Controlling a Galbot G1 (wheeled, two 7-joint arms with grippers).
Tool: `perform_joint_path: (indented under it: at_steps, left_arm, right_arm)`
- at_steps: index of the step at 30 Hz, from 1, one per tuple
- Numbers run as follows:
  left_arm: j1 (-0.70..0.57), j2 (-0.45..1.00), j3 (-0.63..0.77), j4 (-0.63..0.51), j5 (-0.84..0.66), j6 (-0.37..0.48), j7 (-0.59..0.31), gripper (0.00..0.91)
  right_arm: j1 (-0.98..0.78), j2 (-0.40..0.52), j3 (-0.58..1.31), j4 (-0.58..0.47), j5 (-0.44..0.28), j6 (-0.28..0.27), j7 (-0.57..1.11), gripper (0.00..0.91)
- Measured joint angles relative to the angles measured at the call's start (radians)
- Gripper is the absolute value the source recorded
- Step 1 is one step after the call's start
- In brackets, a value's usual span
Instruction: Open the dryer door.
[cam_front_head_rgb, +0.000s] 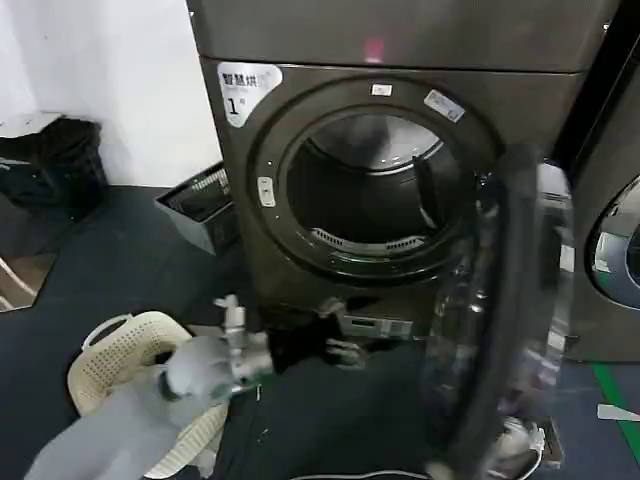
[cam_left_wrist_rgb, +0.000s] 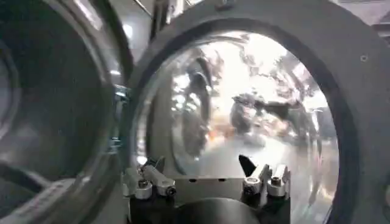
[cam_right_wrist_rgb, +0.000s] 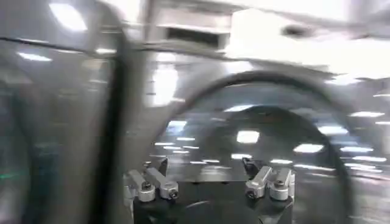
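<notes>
The dryer (cam_front_head_rgb: 300, 90), dark grey-bronze with a white "1" label (cam_front_head_rgb: 245, 88), has its drum opening (cam_front_head_rgb: 370, 190) uncovered. The dryer door (cam_front_head_rgb: 520, 300) stands swung out to the right, edge-on to the head view. In the left wrist view its domed glass (cam_left_wrist_rgb: 244, 103) faces me, with the drum opening (cam_left_wrist_rgb: 42, 109) beside it. My left gripper (cam_front_head_rgb: 345, 350) (cam_left_wrist_rgb: 202, 163) is low in front of the dryer, below the opening, open and holding nothing. My right gripper (cam_right_wrist_rgb: 205, 161) is open and empty, facing a dark machine front with a round door (cam_right_wrist_rgb: 268, 134).
A cream laundry basket (cam_front_head_rgb: 120, 350) lies on the dark floor at the lower left. A dark crate (cam_front_head_rgb: 200, 205) leans beside the dryer's left side. A neighbouring dark machine (cam_front_head_rgb: 615, 250) stands close on the right, just past the open door. A black bin (cam_front_head_rgb: 60, 160) stands by the white wall.
</notes>
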Motion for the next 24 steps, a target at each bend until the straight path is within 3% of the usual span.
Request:
perform_joint_path:
  at_steps: [4, 11, 24]
  left_arm:
    - [-0.086, -0.064, 0.105, 0.040, 0.003, -0.004, -0.006, 0.907]
    - [-0.198, -0.194, 0.228, 0.140, 0.013, -0.019, -0.025, 0.907]
    - [-0.282, -0.432, 0.281, 0.326, 0.080, -0.035, -0.079, 0.907]
  right_arm:
    - [-0.054, -0.013, 0.116, -0.038, -0.022, -0.014, 0.081, 0.907]
    - [-0.131, -0.021, 0.276, -0.071, 0.008, -0.060, 0.114, 0.907]
    - [-0.171, -0.024, 0.377, -0.091, 0.004, 0.002, 0.050, 0.907]
